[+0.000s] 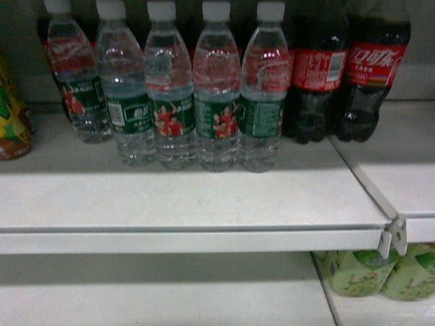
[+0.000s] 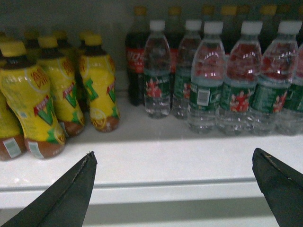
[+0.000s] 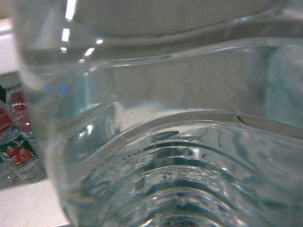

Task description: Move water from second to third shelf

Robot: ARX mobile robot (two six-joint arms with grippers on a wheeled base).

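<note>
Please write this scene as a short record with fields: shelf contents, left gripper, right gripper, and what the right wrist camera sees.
shelf contents: five water bottles in a row, cola bottles to their right, yellow drink bottles to their left
left gripper: left gripper open, in front of the shelf edge, holding nothing
right gripper: not visible
right wrist view: clear ribbed bottle fills the frame, very close

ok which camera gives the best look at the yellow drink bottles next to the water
The left wrist view: the yellow bottles stand in full, caps to bases, left of the water bottles. The head view catches only one's edge. The right wrist view shows none.
</note>
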